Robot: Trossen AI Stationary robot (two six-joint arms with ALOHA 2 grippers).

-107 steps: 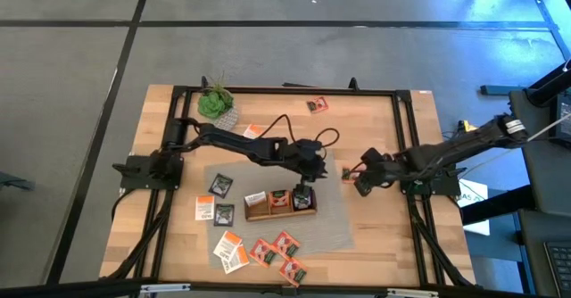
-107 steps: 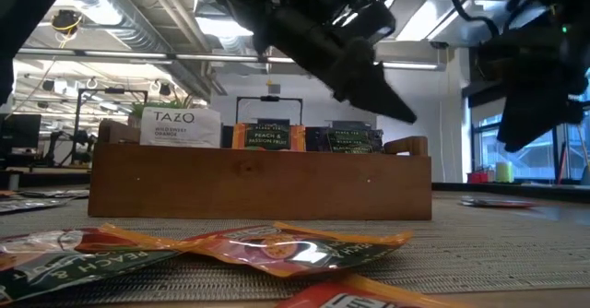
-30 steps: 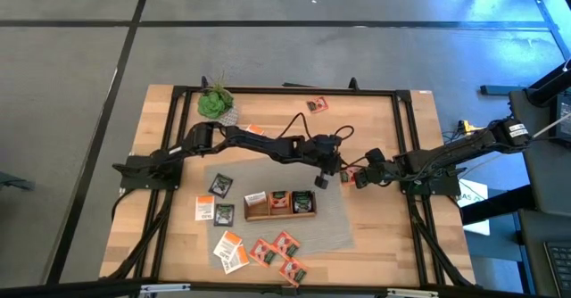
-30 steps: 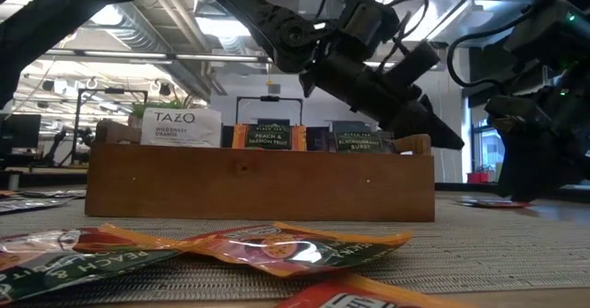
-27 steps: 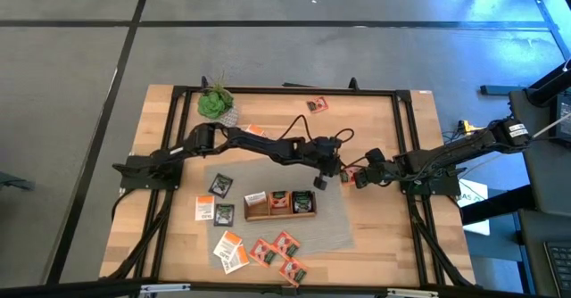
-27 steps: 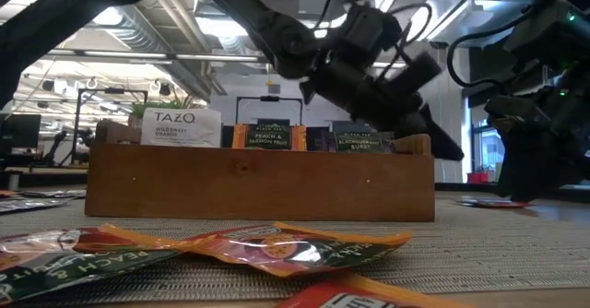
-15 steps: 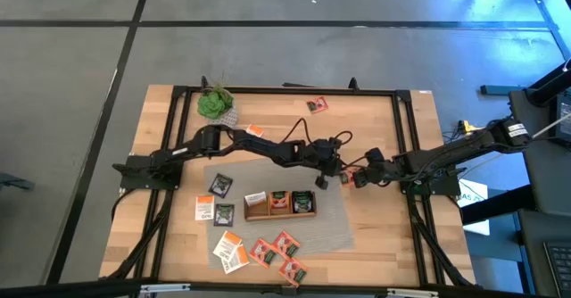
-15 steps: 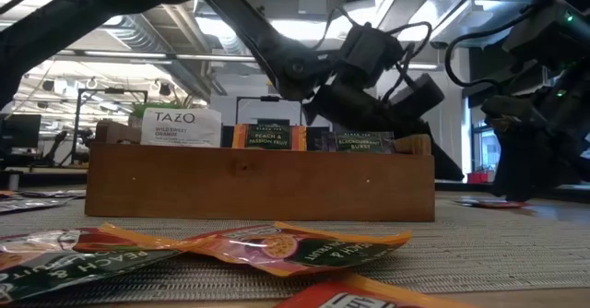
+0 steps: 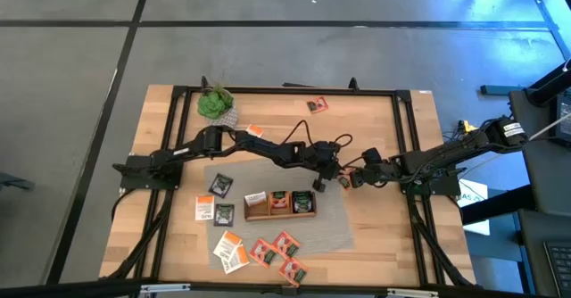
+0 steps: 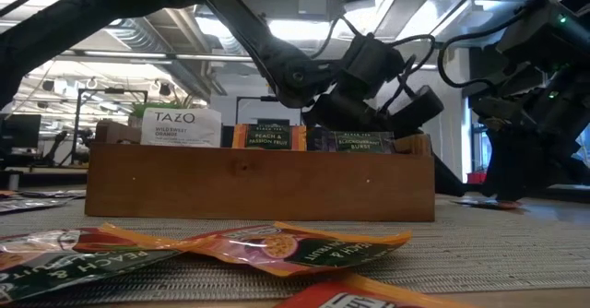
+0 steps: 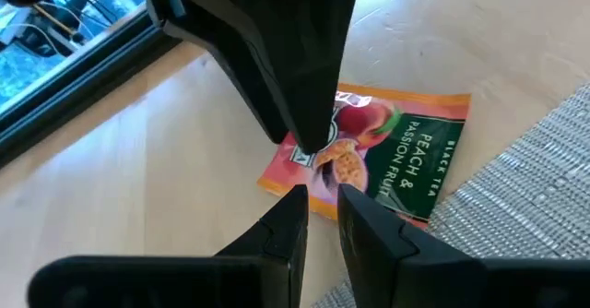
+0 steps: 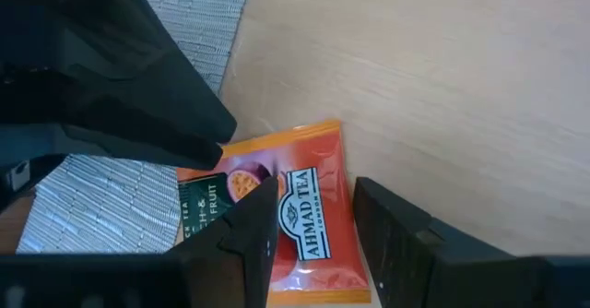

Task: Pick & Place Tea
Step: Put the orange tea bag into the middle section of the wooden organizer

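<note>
Orange tea sachet (image 11: 387,156) beyond near-closed fingers (image 11: 281,230)

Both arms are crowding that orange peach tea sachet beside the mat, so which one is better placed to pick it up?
Probably the right. The right claw has its fingers open either side of the orange sachet. The left claw is nearly closed at the sachet's edge.

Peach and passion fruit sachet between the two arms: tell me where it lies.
High view: the sachet lies flat on bare wood just right of the grey mat, between the left end effector and right end effector.
</note>
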